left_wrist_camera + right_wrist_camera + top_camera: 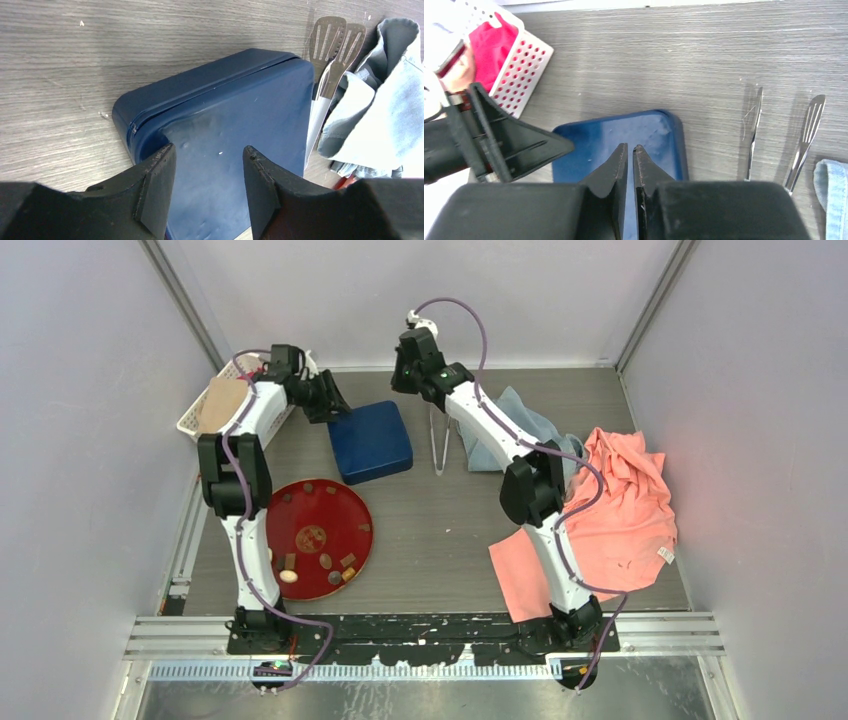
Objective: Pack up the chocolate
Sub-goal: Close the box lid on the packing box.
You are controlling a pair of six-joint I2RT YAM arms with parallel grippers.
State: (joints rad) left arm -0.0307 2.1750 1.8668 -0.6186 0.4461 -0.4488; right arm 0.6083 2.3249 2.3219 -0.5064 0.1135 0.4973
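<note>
The chocolate (326,561) is several small brown, tan and cream pieces on a round red plate (345,502) at the near left. A dark blue lidded box (371,440) lies shut behind the plate. My left gripper (335,405) is open and empty, just above the box's far left corner; in the left wrist view its jaws (207,152) stand either side of the blue lid (235,120). My right gripper (398,385) hovers at the box's far right; in the right wrist view it (630,147) is shut and empty over the lid (649,135).
Metal tongs (440,445) lie right of the box, also in the left wrist view (332,45). A blue denim cloth (520,425) and an orange cloth (620,510) lie at the right. A white perforated basket (215,405) stands at the far left.
</note>
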